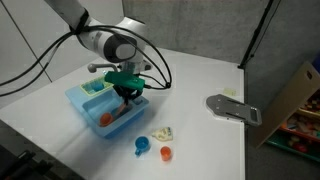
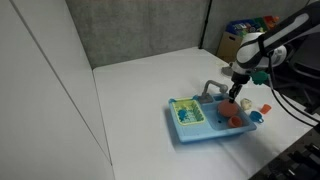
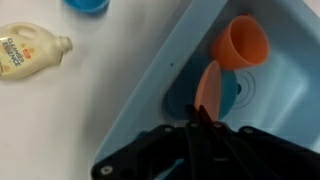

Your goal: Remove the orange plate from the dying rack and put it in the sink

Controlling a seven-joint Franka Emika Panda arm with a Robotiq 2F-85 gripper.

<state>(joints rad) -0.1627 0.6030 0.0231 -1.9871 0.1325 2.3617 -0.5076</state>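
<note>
Black and thin, the gripper [image 3: 202, 120] is seen at the bottom of the wrist view. Its fingers are pinched close together on the lower edge of the orange plate [image 3: 208, 88], so the plate seems to be held. The plate is stood up on its edge and is tipped a little. It is held over the blue sink [image 3: 148, 100], right above the round blue plate. An orange cup [image 3: 243, 42] is seen lying inside the sink, just beside the plate.

In both exterior views the gripper [image 1: 125, 94] [image 2: 238, 92] is pointed down into the sink [image 1: 80, 104] [image 2: 205, 136]. The green drying rack [image 2: 186, 114] is found in the other part of the blue tub.

A small bottle [image 3: 30, 52] is laid on the white desk [image 3: 80, 110] near the sink. A blue cup [image 1: 141, 146] is placed on the desk too.
</note>
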